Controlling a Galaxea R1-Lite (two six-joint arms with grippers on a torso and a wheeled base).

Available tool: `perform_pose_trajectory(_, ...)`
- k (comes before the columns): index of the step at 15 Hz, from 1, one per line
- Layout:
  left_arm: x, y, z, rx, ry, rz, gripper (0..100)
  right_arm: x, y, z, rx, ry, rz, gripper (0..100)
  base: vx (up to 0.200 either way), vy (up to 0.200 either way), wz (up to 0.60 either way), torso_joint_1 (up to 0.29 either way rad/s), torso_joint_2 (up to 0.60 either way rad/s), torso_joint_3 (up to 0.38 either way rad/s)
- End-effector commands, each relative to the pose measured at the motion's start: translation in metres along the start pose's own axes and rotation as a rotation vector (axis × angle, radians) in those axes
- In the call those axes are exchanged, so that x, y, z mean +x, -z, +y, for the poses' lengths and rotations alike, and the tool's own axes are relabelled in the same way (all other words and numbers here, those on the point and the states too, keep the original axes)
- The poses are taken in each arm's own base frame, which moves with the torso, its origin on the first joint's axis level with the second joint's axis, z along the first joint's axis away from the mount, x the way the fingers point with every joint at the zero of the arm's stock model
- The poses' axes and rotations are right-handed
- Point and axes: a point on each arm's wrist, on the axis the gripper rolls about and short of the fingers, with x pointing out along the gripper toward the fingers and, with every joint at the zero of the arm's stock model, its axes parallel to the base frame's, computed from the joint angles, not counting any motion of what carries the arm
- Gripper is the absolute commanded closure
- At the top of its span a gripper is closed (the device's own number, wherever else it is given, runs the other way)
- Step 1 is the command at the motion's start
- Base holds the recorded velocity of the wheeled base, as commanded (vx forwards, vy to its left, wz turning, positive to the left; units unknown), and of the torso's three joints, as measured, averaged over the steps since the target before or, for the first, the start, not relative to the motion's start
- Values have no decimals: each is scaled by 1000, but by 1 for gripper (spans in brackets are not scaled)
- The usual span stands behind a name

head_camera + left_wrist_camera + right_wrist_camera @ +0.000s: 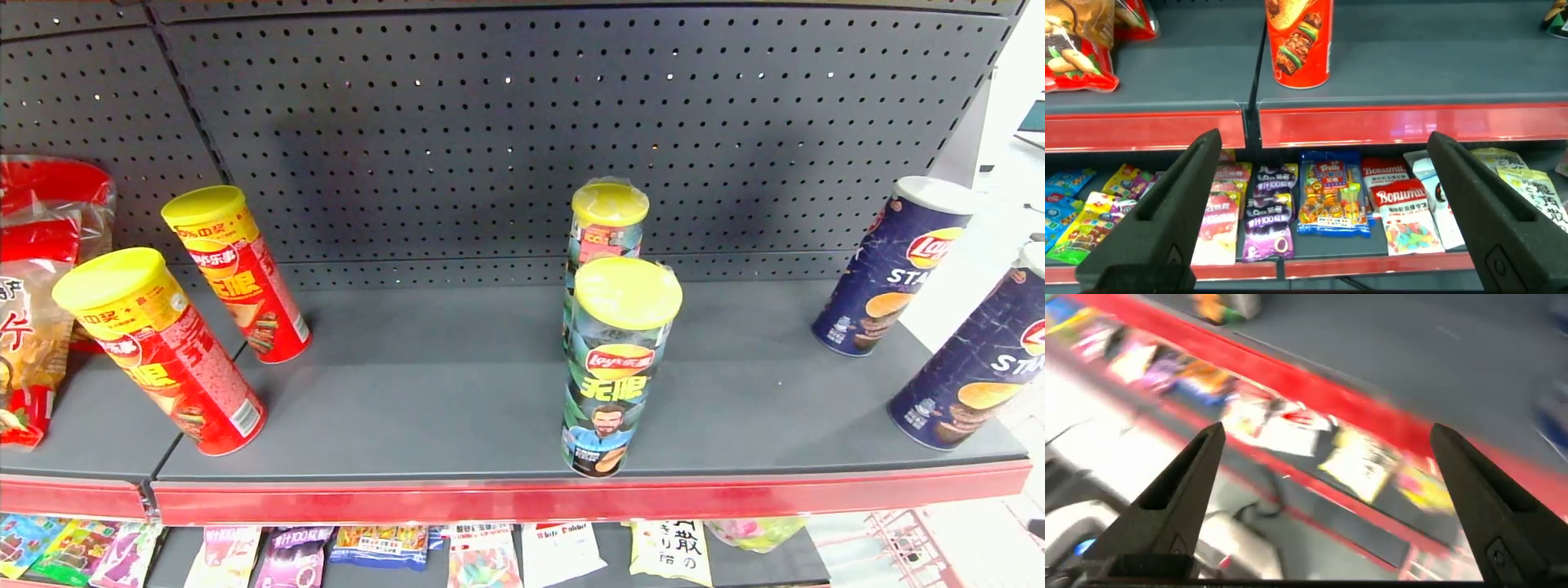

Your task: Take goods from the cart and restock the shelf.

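On the grey shelf (pixel 457 392) stand two red chip cans (pixel 159 351) (pixel 237 273) at the left, both with yellow lids. Two green cans (pixel 618 363) (pixel 606 220) stand one behind the other in the middle. Two dark blue cans (pixel 894 265) (pixel 980 359) stand at the right. My left gripper (pixel 1324 139) is open with nothing in it, in front of the shelf's red front edge (pixel 1372 122), below a red can (pixel 1299 41). My right gripper (pixel 1327 429) is open and holds nothing, before the red shelf edge (pixel 1355 400).
Red snack bags (pixel 33 302) crowd the shelf's far left. A perforated dark back panel (pixel 522 139) closes the rear. The lower shelf holds several candy packets (pixel 482 555) (pixel 1327 192). A red wire frame (pixel 906 547) shows at the lower right.
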Motion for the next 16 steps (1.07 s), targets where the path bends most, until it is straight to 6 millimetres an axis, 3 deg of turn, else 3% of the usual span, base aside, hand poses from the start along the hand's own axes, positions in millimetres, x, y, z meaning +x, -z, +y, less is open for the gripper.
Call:
perform_pose_trajectory(1, 0, 0, 0, 0, 0, 1, 0, -25, 55, 16, 34, 231, -156, 0, 0, 0, 0, 0, 0, 0)
perform_pose_trajectory(2, 0, 0, 0, 0, 0, 1, 0, -22, 67, 15, 44, 240, -169, 0, 0, 0, 0, 0, 0, 0)
perform_pose_trajectory(5, 0, 0, 0, 0, 0, 1, 0, -22, 68, 14, 168, 233, -293, 0, 0, 0, 0, 0, 0, 0)
perform_pose_trajectory(9, 0, 0, 0, 0, 0, 1, 0, -20, 68, 13, 149, 241, -332, 0, 0, 0, 0, 0, 0, 0)
perform_pose_trajectory(12, 0, 0, 0, 0, 0, 1, 0, -22, 69, 9, 101, 457, -307, 0, 0, 0, 0, 0, 0, 0)
perform_pose_trajectory(16, 0, 0, 0, 0, 0, 1, 0, -20, 69, 13, 69, 272, -316, 0, 0, 0, 0, 0, 0, 0)
